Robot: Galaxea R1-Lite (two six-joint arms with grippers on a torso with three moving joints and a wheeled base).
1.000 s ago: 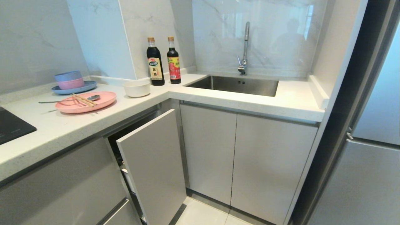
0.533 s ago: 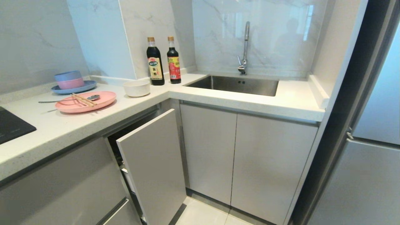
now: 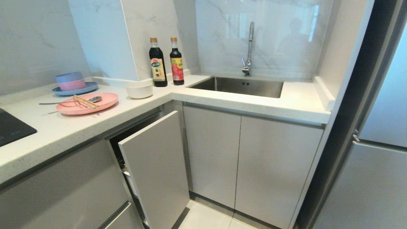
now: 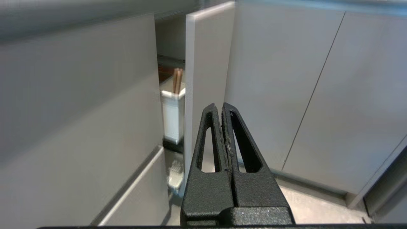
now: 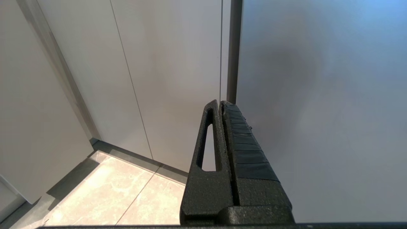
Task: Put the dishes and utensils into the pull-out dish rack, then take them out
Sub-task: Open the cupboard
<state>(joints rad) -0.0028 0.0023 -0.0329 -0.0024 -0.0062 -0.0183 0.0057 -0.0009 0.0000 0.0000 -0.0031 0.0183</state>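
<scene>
On the counter at the left lies a pink plate with wooden chopsticks and a silver spoon across it. A white bowl stands beside it. Under the counter the pull-out dish rack is slid partly out, its pale front panel angled into the room. In the left wrist view its white utensil tub shows behind the panel, with brown sticks standing in it. My left gripper is shut and empty, low in front of that panel. My right gripper is shut and empty near the fridge.
A blue plate with stacked pink and blue bowls sits at the back left. Two dark bottles stand in the corner. The steel sink with its tap is at the back. A tall fridge fills the right side. A black hob is at far left.
</scene>
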